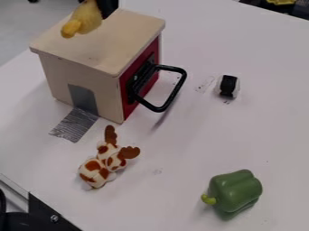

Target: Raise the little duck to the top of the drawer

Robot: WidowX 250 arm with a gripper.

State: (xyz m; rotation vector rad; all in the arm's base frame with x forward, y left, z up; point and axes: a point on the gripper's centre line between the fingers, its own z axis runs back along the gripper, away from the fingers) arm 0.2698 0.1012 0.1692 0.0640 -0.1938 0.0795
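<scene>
At the top edge of the camera view, left of centre, the black gripper point(107, 6) shows only in part, up against the yellow little duck point(87, 19). The duck is over the rear left part of the wooden drawer box's flat top point(100, 43), with its orange-yellow end pointing down to the left. Whether it touches the top I cannot tell. The drawer's red front point(128, 97) faces right and carries a black loop handle point(179, 85); the drawer looks closed.
A spotted brown-and-white plush toy point(100, 169) lies in front of the box. A green pepper point(235, 191) is at the lower right, a small black-and-white object point(228, 86) right of the handle. Grey tape point(75, 125) holds the box's left side.
</scene>
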